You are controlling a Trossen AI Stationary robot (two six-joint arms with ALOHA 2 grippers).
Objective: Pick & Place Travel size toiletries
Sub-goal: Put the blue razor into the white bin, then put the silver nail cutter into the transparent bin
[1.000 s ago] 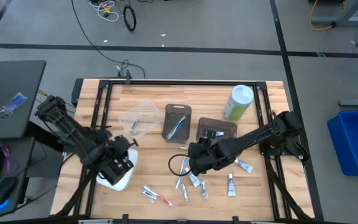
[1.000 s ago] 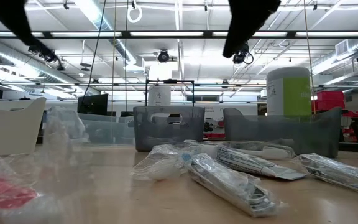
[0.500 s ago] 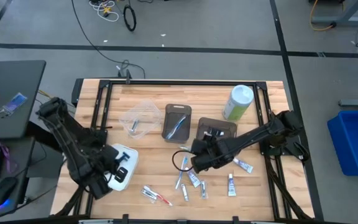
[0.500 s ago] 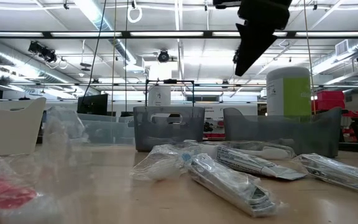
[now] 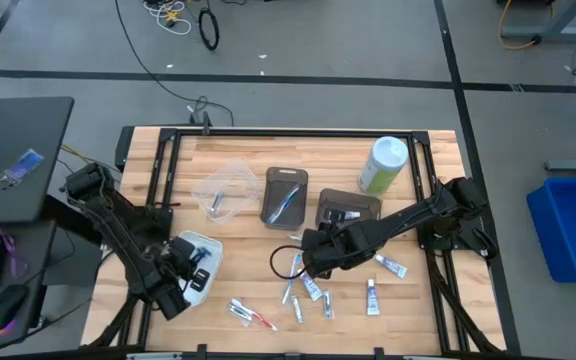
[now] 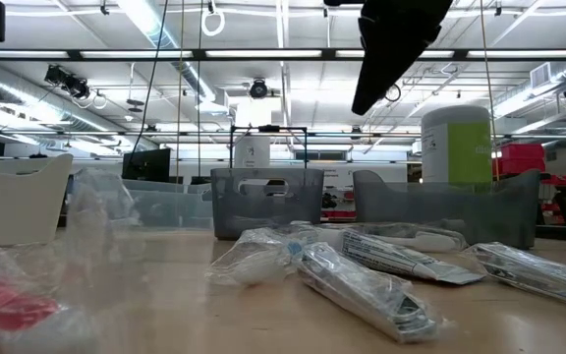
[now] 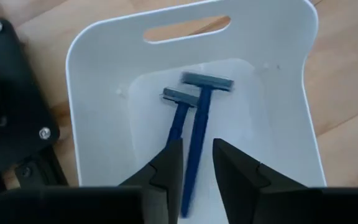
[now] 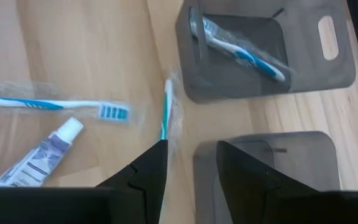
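Two dark blue razors [image 7: 191, 124] lie in the white bin [image 7: 291, 93] at the table's near left [image 5: 196, 247]. My left gripper [image 7: 197, 149] hovers over that bin, slightly open, with one razor's handle showing in the gap. My right gripper [image 8: 191, 155] is open and empty above the table's middle [image 5: 308, 265], high in the low view [image 6: 391, 49]. A wrapped toothbrush [image 8: 165, 115] lies on the table just past its fingertips. Another toothbrush [image 8: 48, 104] and a tube [image 8: 39, 155] lie nearby. Tubes [image 5: 373, 295] and red-and-silver packets [image 5: 250, 315] lie near the front edge.
A dark bin holding a toothbrush [image 5: 286, 195] and a second dark bin [image 5: 348, 207] stand mid-table. The green canister with a white lid [image 5: 383, 165] stands far right. A clear plastic container [image 5: 223, 190] sits far left. Wrapped items [image 6: 362, 275] lie close in the low view.
My left gripper has come down over the white bin. My right gripper has come down a little over the table's middle.
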